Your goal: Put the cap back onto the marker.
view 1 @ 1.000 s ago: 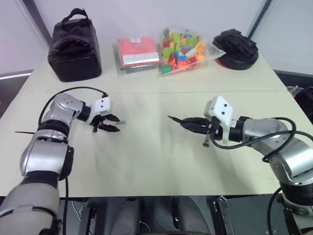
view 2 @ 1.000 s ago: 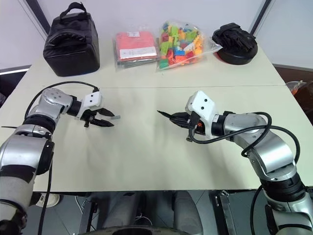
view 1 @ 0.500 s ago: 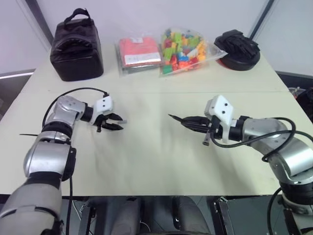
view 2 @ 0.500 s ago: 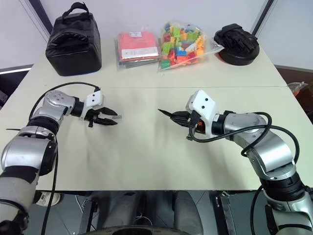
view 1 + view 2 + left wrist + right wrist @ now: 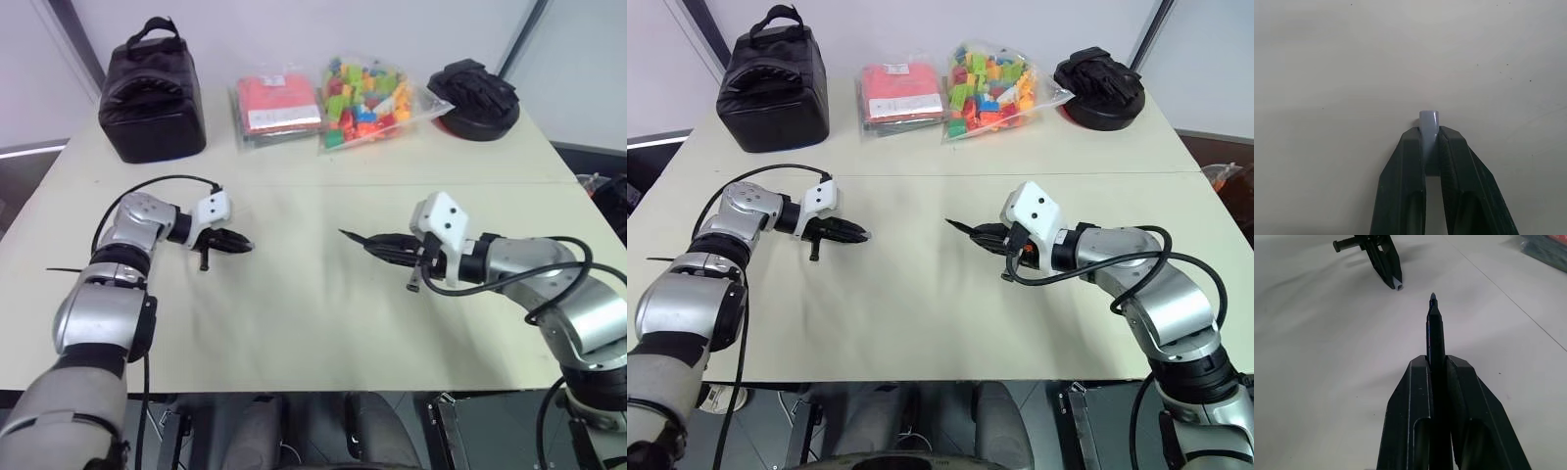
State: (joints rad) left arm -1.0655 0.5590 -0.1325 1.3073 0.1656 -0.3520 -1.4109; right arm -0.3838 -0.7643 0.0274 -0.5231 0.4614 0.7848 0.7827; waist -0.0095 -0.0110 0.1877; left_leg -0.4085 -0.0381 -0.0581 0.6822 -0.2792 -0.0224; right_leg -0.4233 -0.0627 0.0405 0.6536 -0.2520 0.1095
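Observation:
A tiny grey cap (image 5: 1429,125) pokes out from between the tips of my left gripper (image 5: 241,245), which is shut on it just above the cream table (image 5: 294,323) at the left. My right gripper (image 5: 380,245) is shut on the thin black marker (image 5: 1434,328), held off the table at the right. The marker's pointed tip (image 5: 343,233) faces left toward the cap. In the right wrist view the cap (image 5: 1398,285) and the left gripper (image 5: 1392,275) lie a short way beyond the marker's tip, with a gap between them.
Along the table's far side stand a black bag (image 5: 152,93), a red packet (image 5: 276,106), a clear bag of coloured bricks (image 5: 370,101) and a black object (image 5: 475,90) on a black base. A seam (image 5: 323,183) crosses the table behind both grippers.
My left gripper's jaws stood apart around the cap and have closed on it. The right gripper and marker have kept still.

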